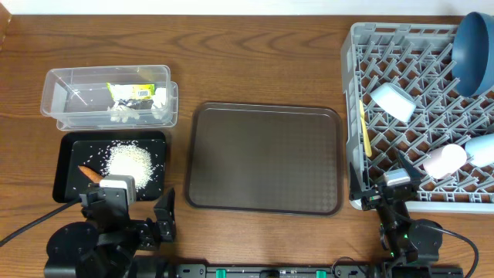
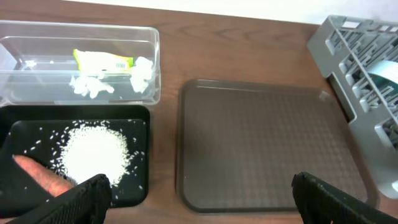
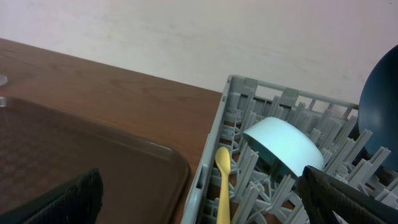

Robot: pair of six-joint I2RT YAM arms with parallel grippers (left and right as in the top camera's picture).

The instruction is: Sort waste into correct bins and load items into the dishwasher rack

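The clear tub (image 1: 58, 81) holds the yellow-green wrapper (image 1: 130, 91) and crumpled paper (image 1: 123, 114). Rice (image 1: 130, 161) and a carrot (image 1: 89, 173) lie in the black tray (image 1: 71, 148). The grey rack (image 1: 349, 116) at right holds the dark-blue bowl (image 1: 475, 50), whitish bowl (image 1: 392, 102), yellow spoon (image 1: 364, 127), pink cup (image 1: 446, 161) and light-blue cup (image 1: 482, 148). My left gripper (image 2: 200, 183) hangs open and empty near the black tray's front right corner. My right gripper (image 3: 200, 180) is open and empty by the rack's front left corner, just in front of the spoon (image 3: 222, 180).
A brown serving tray (image 1: 264, 158) lies bare in the middle between the bins and the rack. Both arm bases sit at the table's front edge. A wall runs behind the table.
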